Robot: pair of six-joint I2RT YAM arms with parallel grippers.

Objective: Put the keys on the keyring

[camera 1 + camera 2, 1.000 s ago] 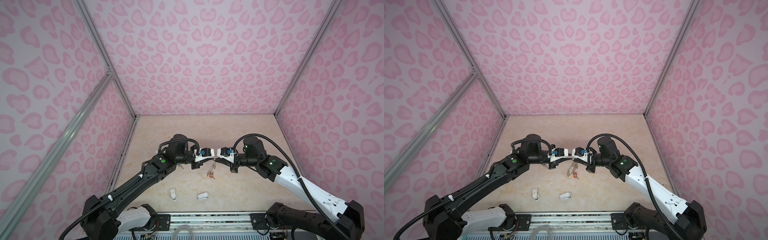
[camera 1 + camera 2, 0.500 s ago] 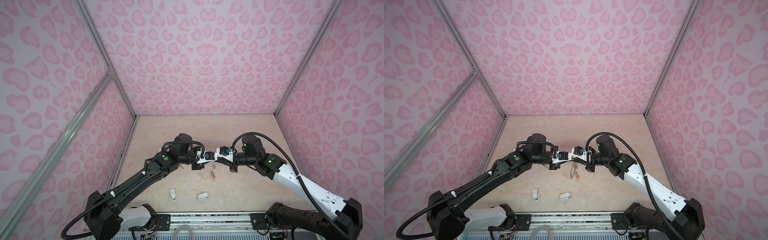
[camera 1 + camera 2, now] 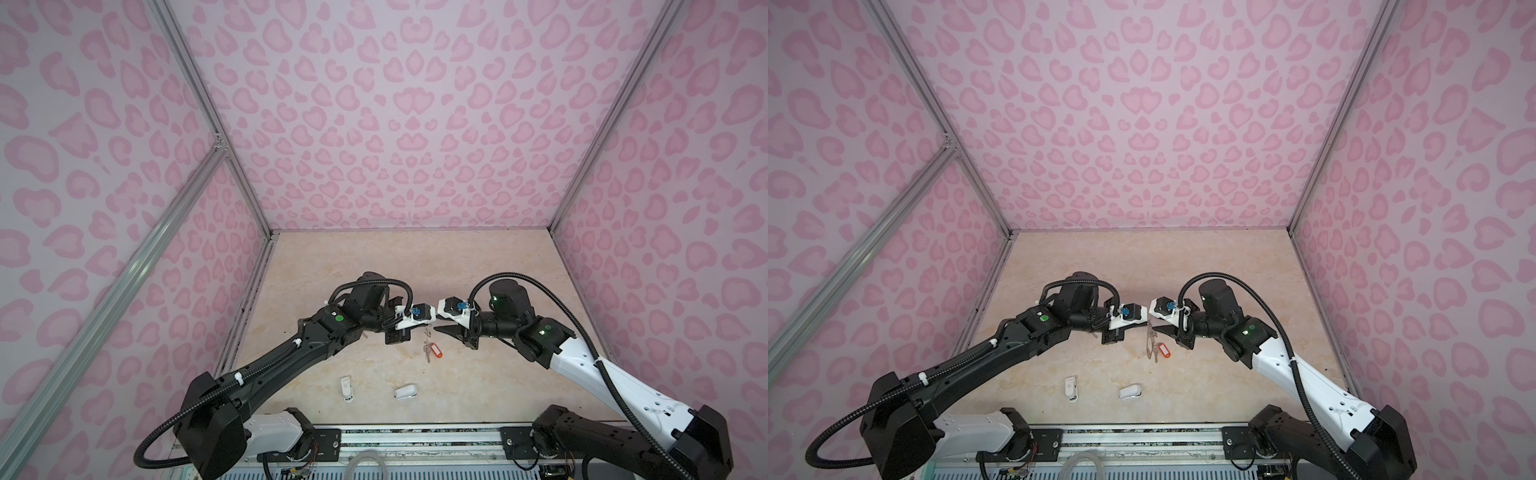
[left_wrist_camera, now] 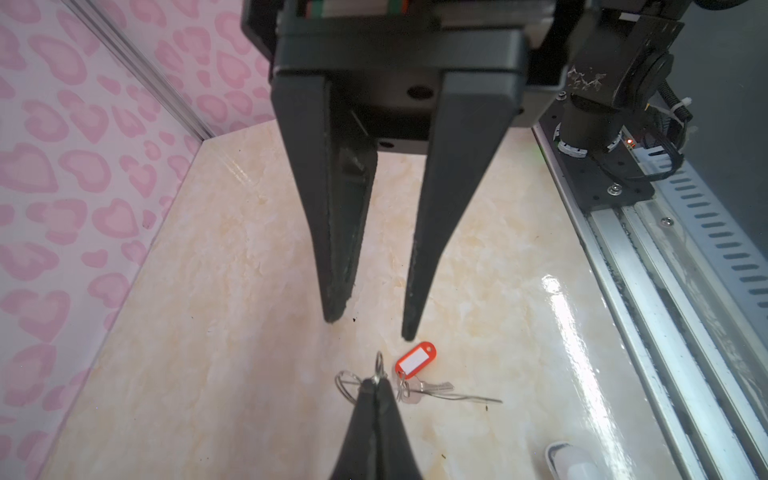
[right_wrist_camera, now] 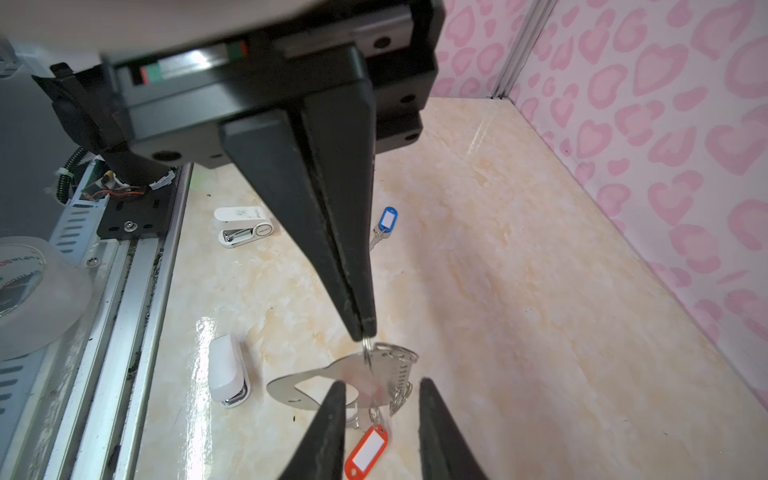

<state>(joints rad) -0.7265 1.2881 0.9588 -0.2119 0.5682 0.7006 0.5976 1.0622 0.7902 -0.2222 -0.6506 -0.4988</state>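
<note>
The left gripper (image 4: 376, 384) pinches a wire ring of the keyring (image 5: 282, 388); the right gripper (image 5: 381, 384) gapes beside it. The label on the orange-tagged key (image 5: 368, 451) is blank. Only the right wrist view shows the blue-tagged key (image 5: 384, 226), lying on the table (image 5: 519, 291).

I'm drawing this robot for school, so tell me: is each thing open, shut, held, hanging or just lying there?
left gripper: shut, pinching the keyring by a wire loop.
right gripper: open, holding nothing.
keyring: hanging from the left gripper.
orange-tag key: dangling below the keyring, seemingly hooked on.
blue-tag key: lying on the table, not on the keyring.
white objects: lying on the table, untouched.
</note>
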